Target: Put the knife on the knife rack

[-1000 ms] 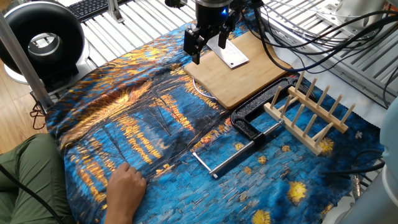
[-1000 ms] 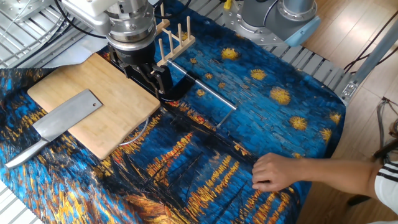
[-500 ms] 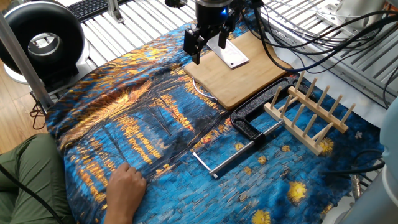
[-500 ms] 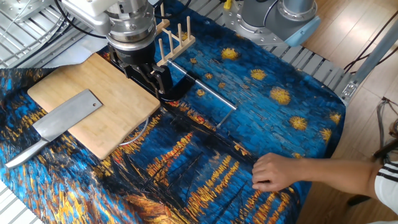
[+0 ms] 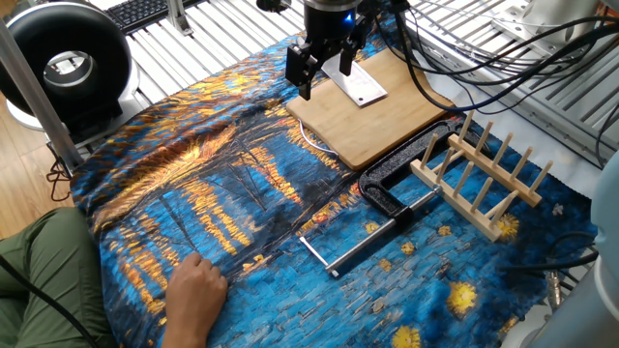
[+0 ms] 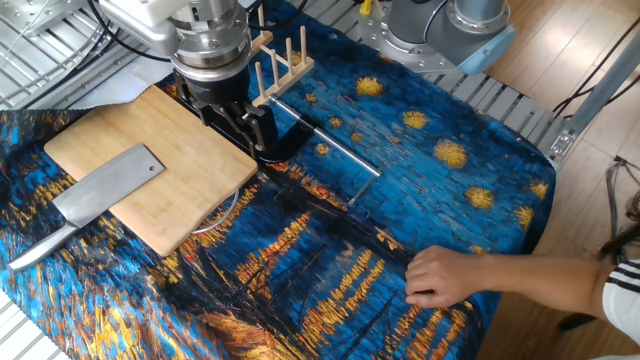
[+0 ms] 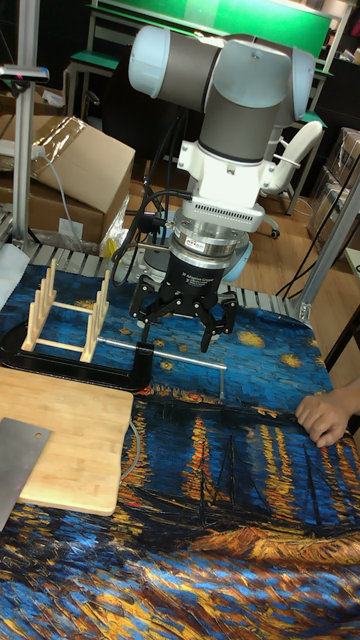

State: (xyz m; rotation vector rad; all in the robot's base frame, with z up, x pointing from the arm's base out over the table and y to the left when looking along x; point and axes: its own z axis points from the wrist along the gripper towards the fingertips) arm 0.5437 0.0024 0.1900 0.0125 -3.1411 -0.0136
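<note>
The knife [image 6: 108,185] is a broad grey cleaver lying flat on the bamboo cutting board [image 6: 190,140], with its handle hanging off the board's left end over the cloth. Its blade [image 5: 360,85] also shows behind the gripper, and the knife [image 7: 18,455] shows at the left edge of the tall view. The knife rack [image 5: 479,174] [image 6: 275,60] [image 7: 65,310] stands empty on the cloth past the board. My gripper [image 7: 183,325] [image 6: 250,130] [image 5: 324,66] hangs open above the board's edge, apart from the knife, with nothing between its fingers.
A black clamp with a long silver rod [image 5: 387,208] [image 7: 90,362] lies between the board and the rack. A person's hand [image 6: 440,275] [image 5: 193,290] rests on the blue and orange cloth. A black ring-shaped device [image 5: 63,58] stands at a far corner.
</note>
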